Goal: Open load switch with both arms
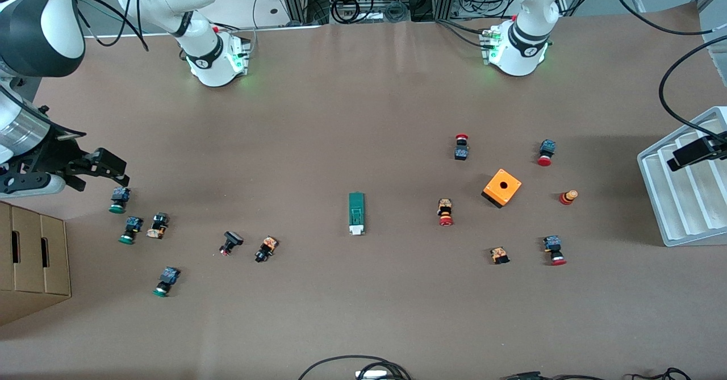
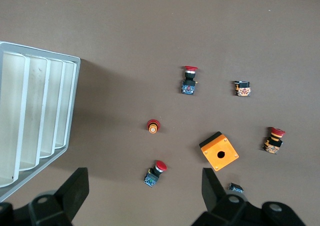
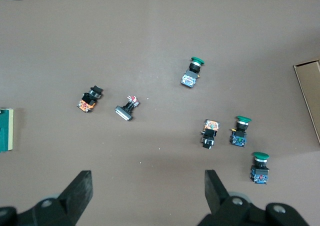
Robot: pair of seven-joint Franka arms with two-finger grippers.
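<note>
Lying untouched: one load switch [image 1: 356, 213], one orange box [image 1: 502, 187].

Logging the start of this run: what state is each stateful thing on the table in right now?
load switch: flat on the table, untouched, white tab end nearer the front camera.
left gripper: open, empty, over the white slotted tray.
right gripper: open, empty, over the green-capped pushbuttons.
orange box: resting on the table, hole facing up.
</note>
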